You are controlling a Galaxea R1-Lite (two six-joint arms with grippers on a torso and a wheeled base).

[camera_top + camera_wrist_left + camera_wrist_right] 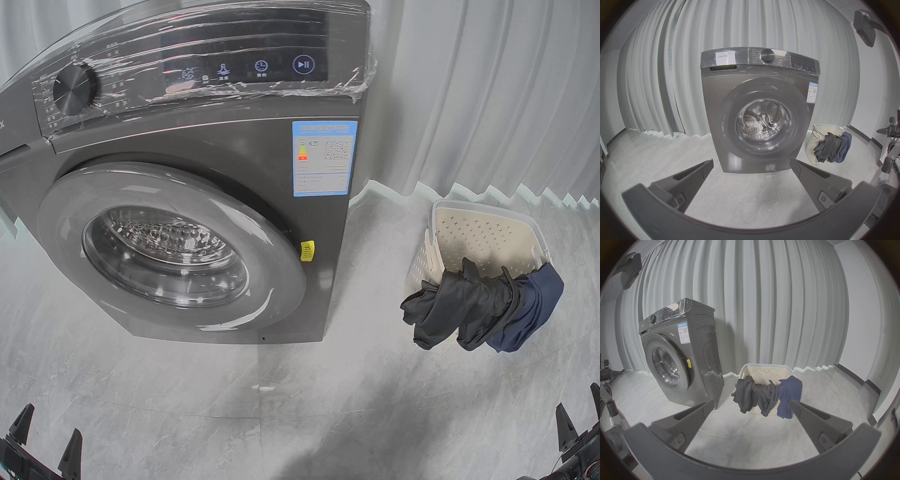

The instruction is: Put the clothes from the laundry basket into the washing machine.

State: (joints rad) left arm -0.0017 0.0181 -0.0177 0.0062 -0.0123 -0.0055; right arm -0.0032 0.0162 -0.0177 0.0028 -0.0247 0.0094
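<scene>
Your left gripper (50, 431) and right gripper (578, 406) sat open; the clothes (475, 306), likely soft and light, draped over the near rim of the laundry basket (481, 209), right of the washing machine (250, 162), a bunched fold your best hold.

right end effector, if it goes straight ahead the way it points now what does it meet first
Most likely the dark clothes draped over the front rim of the laundry basket. They sit centred ahead of the open right end effector, with bare floor before them. Depth is hard to judge.
</scene>
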